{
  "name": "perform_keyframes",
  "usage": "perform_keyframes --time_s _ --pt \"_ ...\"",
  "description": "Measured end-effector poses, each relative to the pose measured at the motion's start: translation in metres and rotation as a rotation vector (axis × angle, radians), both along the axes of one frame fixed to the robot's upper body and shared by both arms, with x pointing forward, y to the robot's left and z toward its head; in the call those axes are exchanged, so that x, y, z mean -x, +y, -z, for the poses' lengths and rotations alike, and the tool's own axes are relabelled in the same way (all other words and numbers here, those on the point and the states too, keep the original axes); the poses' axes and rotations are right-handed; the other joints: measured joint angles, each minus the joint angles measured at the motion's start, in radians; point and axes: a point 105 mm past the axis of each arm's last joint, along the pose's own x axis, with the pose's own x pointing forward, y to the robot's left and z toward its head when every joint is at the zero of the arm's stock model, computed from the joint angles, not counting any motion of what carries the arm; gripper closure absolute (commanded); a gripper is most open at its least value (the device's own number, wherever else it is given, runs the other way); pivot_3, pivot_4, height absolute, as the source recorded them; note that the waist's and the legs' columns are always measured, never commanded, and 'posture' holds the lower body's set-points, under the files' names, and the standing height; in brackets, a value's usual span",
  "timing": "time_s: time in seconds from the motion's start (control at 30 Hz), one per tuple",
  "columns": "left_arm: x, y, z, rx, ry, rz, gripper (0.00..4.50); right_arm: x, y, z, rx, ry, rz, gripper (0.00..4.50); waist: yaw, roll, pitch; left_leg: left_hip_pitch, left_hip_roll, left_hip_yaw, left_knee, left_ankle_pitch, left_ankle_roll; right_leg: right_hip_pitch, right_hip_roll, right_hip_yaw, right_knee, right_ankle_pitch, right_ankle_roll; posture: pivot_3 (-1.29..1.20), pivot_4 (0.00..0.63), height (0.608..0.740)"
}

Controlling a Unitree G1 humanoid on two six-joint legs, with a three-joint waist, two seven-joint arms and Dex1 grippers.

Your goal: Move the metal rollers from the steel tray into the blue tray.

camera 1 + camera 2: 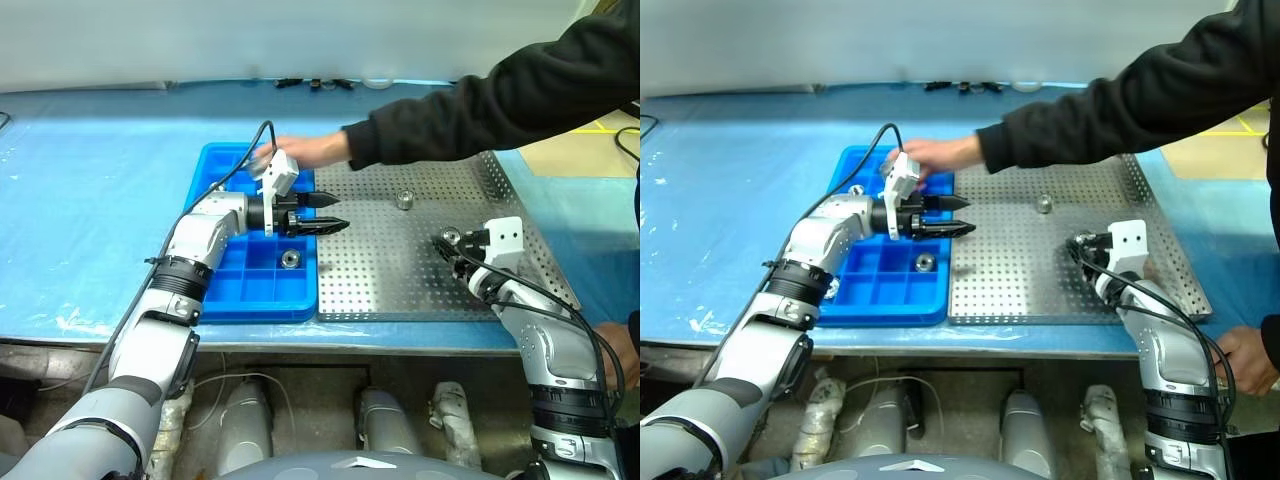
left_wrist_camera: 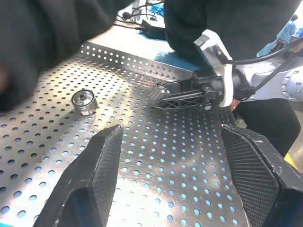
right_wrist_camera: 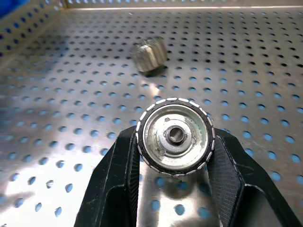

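Right end effector: mine, nearest, over the right part of the steel tray. Its two black fingers are closed on a roller, gripped by the rim, dark centre hole facing the wrist camera.

Roller in tray: one piece lying in a near compartment of the blue tray, which sits on the bench touching the steel tray's left rim.

Left end effector: mine, level over the seam between the two trays, fingers parted, holding nothing.

Loose roller: on the perforated floor, farther back, apart from both end effectors.

Person's hand: reaching over the blue tray's far end.
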Motion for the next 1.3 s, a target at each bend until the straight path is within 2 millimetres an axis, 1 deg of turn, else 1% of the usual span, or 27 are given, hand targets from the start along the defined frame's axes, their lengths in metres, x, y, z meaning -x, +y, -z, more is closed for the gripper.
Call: perform_keyframes --time_s 0.13,0.27,0.37,0.5,0.57,0.67,0.77,0.87,1.0,1.1,1.23,1.3 --pt "0.001 0.003 0.001 -0.002 0.0 -0.008 1.03 -0.001 0.003 0.0 -0.001 0.005 -0.008 2.88 0.0 0.0 0.0 0.0 0.0 0.0 0.0 0.0 0.0 0.0 0.0 0.0 0.0 0.0 0.0 -0.27 0.15 0.74" --pt "-0.003 0.014 -0.001 -0.005 0.001 -0.05 1.03 -0.008 0.012 -0.011 -0.005 -0.028 -0.034 2.88 -0.002 0.0 0.0 0.0 0.001 0.0 -0.001 0.0 0.0 -0.002 0.0 0.001 0.0 0.0 0.0 -0.25 0.15 0.74" --pt "-0.01 0.031 -0.006 -0.002 -0.014 -0.119 1.03 -0.016 0.03 -0.02 -0.019 -0.045 -0.097 2.88 -0.001 0.0 0.0 0.0 0.001 0.0 -0.002 0.0 -0.001 -0.002 0.0 0.001 0.0 0.0 0.0 -0.2 0.15 0.74" --pt "-0.016 0.048 -0.01 0.0 -0.026 -0.196 1.03 -0.014 0.073 -0.032 -0.047 -0.053 -0.273 2.88 0.008 0.0 0.0 0.0 0.001 -0.001 -0.003 0.0 -0.001 -0.002 0.0 0.0 0.0 0.0 0.0 -0.15 0.15 0.74" --pt "-0.015 0.056 -0.009 -0.002 -0.029 -0.226 1.03 -0.012 0.093 -0.041 -0.047 -0.068 -0.364 2.88 0.017 0.0 0.0 0.0 0.001 -0.001 -0.003 0.0 -0.001 -0.002 0.0 0.001 0.0 0.0 0.0 -0.12 0.15 0.74" --pt "-0.013 0.067 -0.003 -0.009 -0.015 -0.266 1.03 -0.011 0.112 -0.051 -0.046 -0.085 -0.448 2.88 0.03 0.0 0.0 0.0 0.001 -0.001 -0.003 0.001 -0.001 -0.002 0.0 0.0 0.0 0.0 0.0 -0.08 0.15 0.74" --pt "-0.01 0.078 -0.002 0.0 -0.011 -0.316 1.03 -0.012 0.131 -0.058 -0.05 -0.097 -0.522 2.88 0.044 0.0 0.0 0.0 0.001 -0.002 -0.003 0.001 -0.002 -0.002 0.0 0.0 0.001 0.0 0.0 -0.04 0.15 0.74" --pt "-0.006 0.084 -0.002 0.001 -0.016 -0.341 1.03 -0.013 0.142 -0.056 -0.051 -0.083 -0.575 2.88 0.058 0.0 0.0 0.0 0.001 -0.002 -0.003 0.002 -0.003 -0.002 0.0 -0.001 0.001 0.0 0.0 -0.02 0.15 0.74" --pt "-0.001 0.092 0.0 0.0 -0.007 -0.379 1.03 -0.019 0.145 -0.054 -0.052 -0.07 -0.599 2.88 0.071 0.0 0.0 -0.001 0.001 -0.003 -0.004 0.002 -0.004 -0.003 0.0 -0.001 0.001 0.0 0.0 0.01 0.15 0.74" --pt "0.0 0.098 -0.002 0.002 -0.011 -0.406 1.03 -0.024 0.15 -0.054 -0.052 -0.07 -0.607 2.88 0.077 0.0 0.0 -0.001 0.001 -0.003 -0.006 0.004 -0.006 -0.004 0.0 -0.002 0.003 0.0 0.0 0.02 0.15 0.74" --pt "-0.001 0.102 -0.006 0.015 -0.013 -0.429 1.03 -0.024 0.172 -0.062 -0.083 -0.089 -0.679 2.88 0.077 0.0 0.0 -0.001 0.002 -0.003 -0.008 0.005 -0.009 -0.005 0.001 -0.003 0.003 0.0 0.0 0.02 0.15 0.74" --pt "-0.002 0.109 -0.009 0.018 -0.014 -0.445 1.03 -0.021 0.186 -0.062 -0.089 -0.084 -0.736 2.88 0.076 0.0 0.0 -0.001 0.003 -0.003 -0.008 0.006 -0.01 -0.005 0.002 -0.003 0.003 0.0 0.0 0.02 0.15 0.74"
